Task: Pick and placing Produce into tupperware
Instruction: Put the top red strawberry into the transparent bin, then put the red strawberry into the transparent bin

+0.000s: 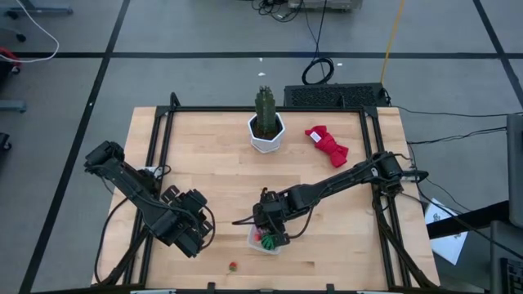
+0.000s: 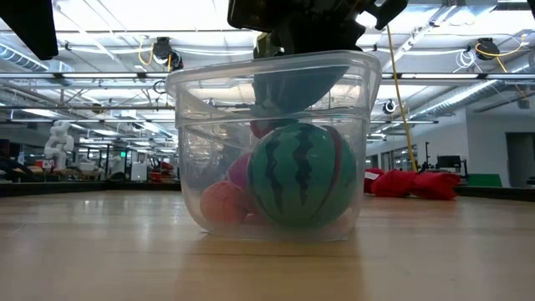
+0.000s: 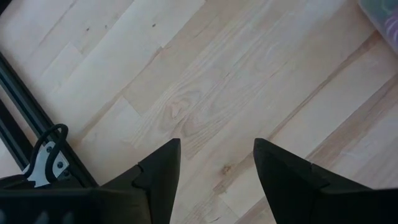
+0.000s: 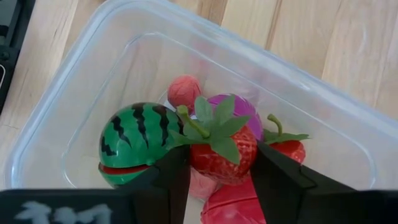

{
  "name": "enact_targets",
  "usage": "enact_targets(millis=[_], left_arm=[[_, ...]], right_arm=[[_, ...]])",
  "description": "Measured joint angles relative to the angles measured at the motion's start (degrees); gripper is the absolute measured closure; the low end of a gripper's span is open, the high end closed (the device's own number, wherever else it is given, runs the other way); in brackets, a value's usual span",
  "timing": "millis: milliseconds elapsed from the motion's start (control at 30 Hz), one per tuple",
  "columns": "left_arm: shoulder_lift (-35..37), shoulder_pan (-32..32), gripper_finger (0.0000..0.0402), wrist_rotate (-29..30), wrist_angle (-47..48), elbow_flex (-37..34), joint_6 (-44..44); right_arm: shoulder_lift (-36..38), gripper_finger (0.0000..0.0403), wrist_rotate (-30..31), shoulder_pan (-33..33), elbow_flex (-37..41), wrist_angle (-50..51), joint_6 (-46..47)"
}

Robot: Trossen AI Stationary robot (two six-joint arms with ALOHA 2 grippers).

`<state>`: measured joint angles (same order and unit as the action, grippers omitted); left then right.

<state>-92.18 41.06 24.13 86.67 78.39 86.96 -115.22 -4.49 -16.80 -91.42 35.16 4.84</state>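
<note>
Right wrist view shows the right pincer hanging directly over the clear tupperware, its two dark fingers clenched on a red strawberry with a green leafy top. The strawberry sits just above the produce already inside: a green striped watermelon ball, a purple piece, a small pink ball and other red pieces.

From above, the tupperware stands near the front edge of the wooden worktop, under the right arm's reach. The left pincer waits well above the worktop to the container's left, its fingers parted around nothing. One tiny red bit lies alone on the worktop in front of the tupperware, not yet collected.

A cactus in a white pot and a red cloth bundle sit well apart at the back.

Risk, as a judgement: the container already looks crowded, so a strawberry let go onto the round watermelon could roll and bounce out over the wall. Pushing lower could shove the light tupperware across the worktop.
</note>
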Motion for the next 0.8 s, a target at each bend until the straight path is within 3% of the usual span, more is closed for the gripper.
enact_targets(millis=[400, 800], left_arm=[[0.00, 0.00, 0.0192, 0.01, 0.00, 0.00, 0.02], [0.00, 0.00, 0.0192, 0.15, -0.37, 0.00, -2.26]], right_arm=[[0.00, 0.0199, -0.02, -0.02, 0.03, -0.13, 0.01], [3.75, 0.0193, -0.33, -1.44, 0.09, -1.14, -0.99]])
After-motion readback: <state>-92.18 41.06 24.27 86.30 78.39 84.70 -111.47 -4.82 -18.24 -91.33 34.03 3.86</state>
